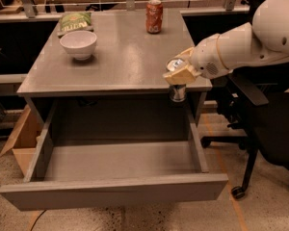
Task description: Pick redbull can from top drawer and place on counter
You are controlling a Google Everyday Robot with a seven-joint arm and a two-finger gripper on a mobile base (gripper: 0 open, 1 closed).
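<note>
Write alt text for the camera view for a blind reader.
The gripper holds the redbull can at a front corner of the counter, above the open top drawer. A white bowl, green bag and orange can sit on it.

White bowl (78, 43) near green snack bag (75, 21), orange-red soda can (154, 16) well apart

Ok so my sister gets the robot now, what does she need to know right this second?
Gripper: shut on the redbull can, at the counter's front right edge.
Can: held in the air, out of the top drawer, with its bottom hanging below the edge of the counter.
Drawer: pulled open.
Done: can picked up and lifted.
Left: probably raise it higher, carry it over the counter, set it upright on a bare spot away from the white bowl and the orange soda can, then let go.
</note>
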